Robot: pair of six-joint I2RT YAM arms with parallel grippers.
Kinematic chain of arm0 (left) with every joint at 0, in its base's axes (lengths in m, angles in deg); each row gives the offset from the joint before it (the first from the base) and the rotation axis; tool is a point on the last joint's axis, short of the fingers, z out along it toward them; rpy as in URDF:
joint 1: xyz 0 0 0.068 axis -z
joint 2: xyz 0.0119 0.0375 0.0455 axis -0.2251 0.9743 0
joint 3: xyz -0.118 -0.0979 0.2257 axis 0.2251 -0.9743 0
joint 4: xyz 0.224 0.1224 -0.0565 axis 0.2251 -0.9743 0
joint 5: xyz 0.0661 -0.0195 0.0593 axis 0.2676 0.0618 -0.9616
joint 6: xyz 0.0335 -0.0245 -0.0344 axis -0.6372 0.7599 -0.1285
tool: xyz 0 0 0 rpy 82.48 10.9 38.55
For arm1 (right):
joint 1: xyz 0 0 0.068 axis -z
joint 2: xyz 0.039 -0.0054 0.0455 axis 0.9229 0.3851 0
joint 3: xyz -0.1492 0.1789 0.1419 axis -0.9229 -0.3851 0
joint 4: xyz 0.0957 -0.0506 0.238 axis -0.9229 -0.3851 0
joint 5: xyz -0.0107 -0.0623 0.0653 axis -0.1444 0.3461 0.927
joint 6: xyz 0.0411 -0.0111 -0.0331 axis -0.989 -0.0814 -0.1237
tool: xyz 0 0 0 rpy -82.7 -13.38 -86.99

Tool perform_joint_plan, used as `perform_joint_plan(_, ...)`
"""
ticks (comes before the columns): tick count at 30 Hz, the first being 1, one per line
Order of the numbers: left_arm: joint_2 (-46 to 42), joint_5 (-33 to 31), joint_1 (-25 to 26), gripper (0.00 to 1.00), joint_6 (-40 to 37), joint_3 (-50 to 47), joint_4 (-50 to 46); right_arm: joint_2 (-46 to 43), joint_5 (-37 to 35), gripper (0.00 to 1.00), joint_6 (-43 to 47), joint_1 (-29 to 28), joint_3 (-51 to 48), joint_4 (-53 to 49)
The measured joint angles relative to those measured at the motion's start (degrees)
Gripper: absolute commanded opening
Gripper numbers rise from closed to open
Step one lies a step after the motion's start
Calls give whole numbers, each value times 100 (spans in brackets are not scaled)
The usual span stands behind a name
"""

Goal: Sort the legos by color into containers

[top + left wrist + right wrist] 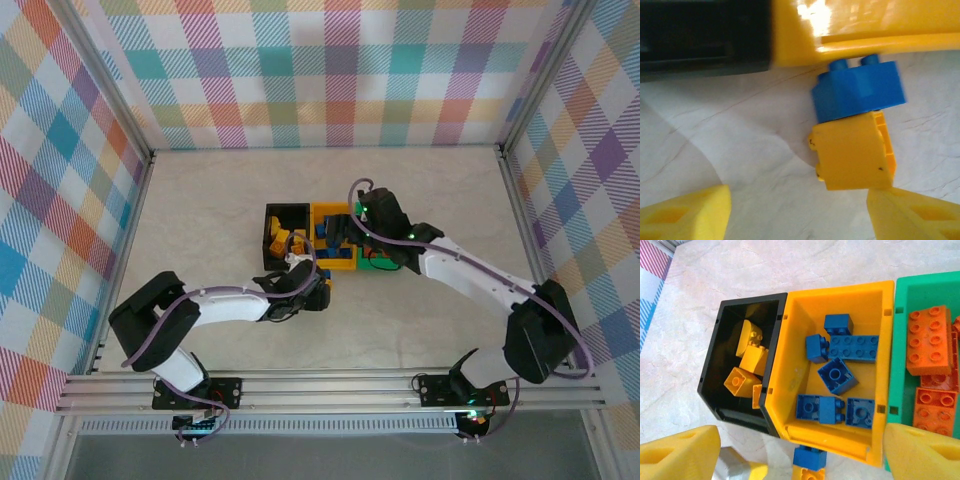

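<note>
On the table just outside the yellow bin (pixel 865 30) a blue brick (pixel 858 92) lies against the bin's front wall, and a yellow brick (pixel 852 155) lies against the blue one. My left gripper (pixel 800 215) is open low over the table; its right finger (pixel 920 215) reaches the yellow brick's near edge. The same pair, the blue brick (pixel 810 457) and the yellow brick (pixel 809 474), appears in the right wrist view. My right gripper (pixel 800 455) hovers open above the bins. The black bin (pixel 740 360) holds yellow bricks, the yellow bin (pixel 790 365) blue ones, the green bin (pixel 900 340) orange ones.
From above, the black bin (pixel 285 235) and the yellow bin (pixel 333 240) stand side by side mid-table, with the green bin (pixel 378 262) partly under the right arm. The left gripper (pixel 320 288) sits just in front of them. Bare table surrounds the bins.
</note>
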Motion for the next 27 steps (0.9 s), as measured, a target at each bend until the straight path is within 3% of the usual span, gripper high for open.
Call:
perform_joint_plan(3,219,13,7,73,-66,184,129,-208,0,86,-2,0,-181,9)
perform_joint_plan(8,326,81,33,85,-96,260,341,-365,-2,86,-9,0,-361,28)
perform_joint_plan(16,372,90,339,87,-118,385,492,-509,-131,86,-109,0,-656,48)
perform_joint_plan(21,837,-151,343,75,-131,848,509,-678,-170,87,-111,0,-726,48)
perform_joint_plan(27,1139,-396,343,51,-153,1005,498,-1062,-291,87,-109,0,-848,28)
